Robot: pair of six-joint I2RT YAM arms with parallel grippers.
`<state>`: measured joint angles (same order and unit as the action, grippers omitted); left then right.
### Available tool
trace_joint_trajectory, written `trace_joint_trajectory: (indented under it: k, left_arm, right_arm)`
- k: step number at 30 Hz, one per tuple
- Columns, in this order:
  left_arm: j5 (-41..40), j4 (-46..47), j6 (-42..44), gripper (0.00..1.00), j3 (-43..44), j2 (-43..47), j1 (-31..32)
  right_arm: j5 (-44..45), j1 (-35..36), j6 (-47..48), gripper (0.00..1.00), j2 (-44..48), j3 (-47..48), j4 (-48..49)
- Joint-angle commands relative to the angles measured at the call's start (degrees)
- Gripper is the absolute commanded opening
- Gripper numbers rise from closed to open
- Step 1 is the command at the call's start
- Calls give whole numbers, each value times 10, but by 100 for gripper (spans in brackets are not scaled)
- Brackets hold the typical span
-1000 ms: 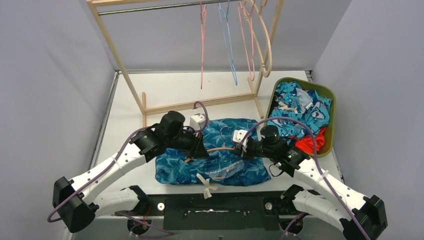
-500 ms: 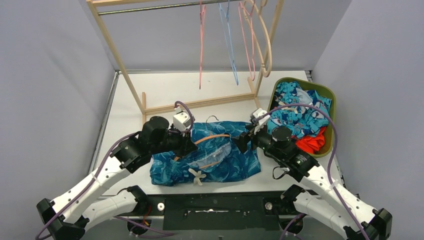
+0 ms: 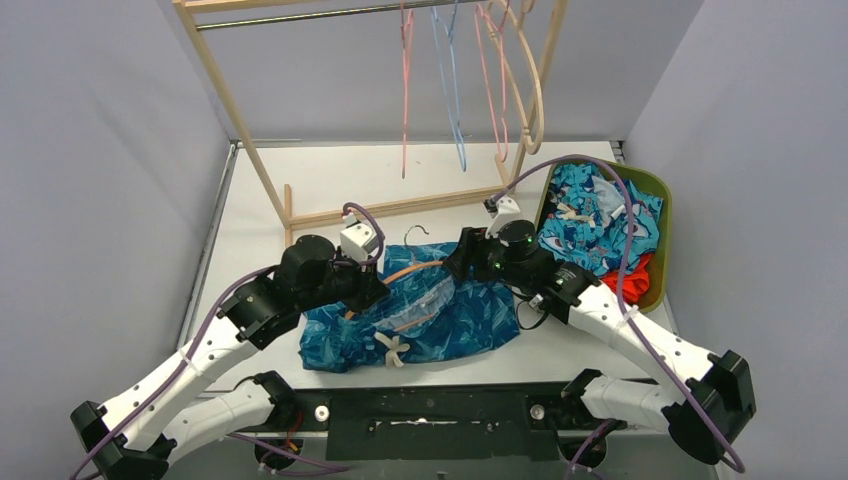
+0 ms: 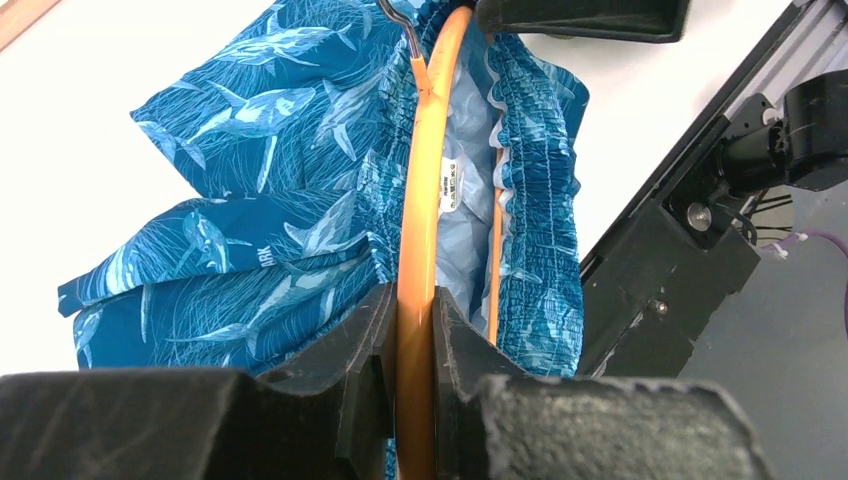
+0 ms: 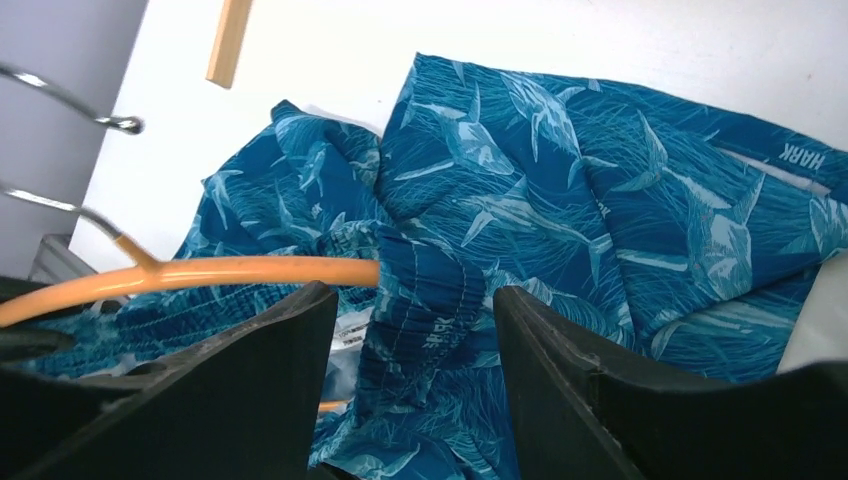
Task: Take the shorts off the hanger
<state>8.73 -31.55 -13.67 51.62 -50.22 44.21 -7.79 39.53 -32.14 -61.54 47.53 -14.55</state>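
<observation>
You have plain pale grey walls on three sides: left wall [image 3: 100, 180], back wall [image 3: 320, 90], right wall [image 3: 760, 150]. A white table [image 3: 330, 185] fills the floor of the enclosure. A light wooden rack [image 3: 231, 100] stands at the far side, with a metal rail [image 3: 300, 16] across its top. An olive-green bin [image 3: 666, 240] sits at the table's far right. The light is even and the shadows soft.

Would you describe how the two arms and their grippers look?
The left arm and right arm have white shells, black joints and black bases, each trailing a purple cable. A white camera box sits at each wrist. The left gripper and right gripper have black, wedge-shaped fingers.
</observation>
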Motion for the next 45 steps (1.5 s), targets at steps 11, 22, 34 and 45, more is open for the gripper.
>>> trace_joint_trajectory:
  k: [11,22,34,45]
  left_arm:
    - [-35,46,11,0,17,41,2]
    - [-6,58,2,0,25,57,2]
    - [-50,64,-3,0,29,78,2]
    - [-104,69,-8,0,24,127,1]
  right_arm:
    - [100,13,-37,3,-23,32,-2]
    - [236,1,-6,0,-32,19,-29]
    - [153,-93,-23,0,-15,-35,-31]
    - [151,-94,-33,0,-54,-47,-43]
